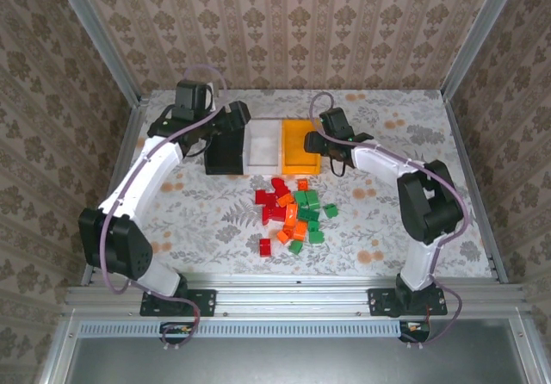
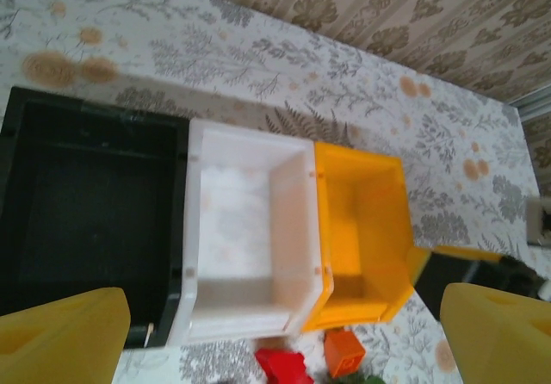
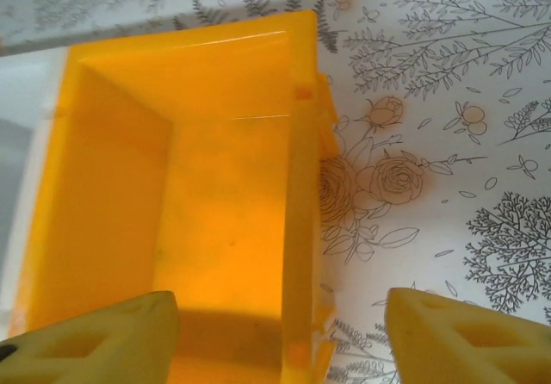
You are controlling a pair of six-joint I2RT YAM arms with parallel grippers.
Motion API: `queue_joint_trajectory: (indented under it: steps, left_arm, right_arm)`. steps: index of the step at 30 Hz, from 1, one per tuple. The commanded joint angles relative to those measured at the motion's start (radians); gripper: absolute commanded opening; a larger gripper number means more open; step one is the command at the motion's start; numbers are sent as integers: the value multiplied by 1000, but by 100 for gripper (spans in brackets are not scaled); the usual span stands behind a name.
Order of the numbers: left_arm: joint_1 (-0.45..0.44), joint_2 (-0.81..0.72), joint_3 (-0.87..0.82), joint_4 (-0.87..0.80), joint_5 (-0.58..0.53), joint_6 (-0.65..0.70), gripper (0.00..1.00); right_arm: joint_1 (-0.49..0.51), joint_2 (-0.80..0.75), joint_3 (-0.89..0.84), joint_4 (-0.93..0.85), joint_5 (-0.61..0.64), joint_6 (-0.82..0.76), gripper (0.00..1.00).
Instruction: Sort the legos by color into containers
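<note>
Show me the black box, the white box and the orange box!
black box (image 2: 86, 220), left wrist view, on its floor.
white box (image 2: 241, 229), left wrist view, on its floor.
orange box (image 3: 224, 229), right wrist view, on its floor.

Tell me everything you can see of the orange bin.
The orange bin is a small open-topped rectangular box of glossy plastic, standing upright and empty on the flowered table. It ends a row of three, with one long wall against the white bin. Its other long wall lies between the spread fingers of the right gripper, with gaps on both sides. The bricks lie loose nearer the arms.
</note>
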Motion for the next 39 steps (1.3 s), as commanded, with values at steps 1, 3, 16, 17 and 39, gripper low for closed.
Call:
queue_joint_trajectory:
  steps: [1,3,16,17,39]
  left_arm:
    - [12,-43,-5,-65,-11,5,95]
    - [19,-51,-8,-73,-9,20,95]
    - [54,-73,-103,-16,-15,99,95]
    - [56,-75,-108,-17,-13,101,95]
    - [-42,-64,-180,81,182,-54,94]
  right_arm:
    - [8,48,50,-89,53,-27,53]
    - [7,62,53,-94,61,-39,46]
    - [2,44,21,-166,201,-108,25]
    - [0,37,13,-168,210,-106,25]
    - [16,-397,-240,-276,114,-43,59]
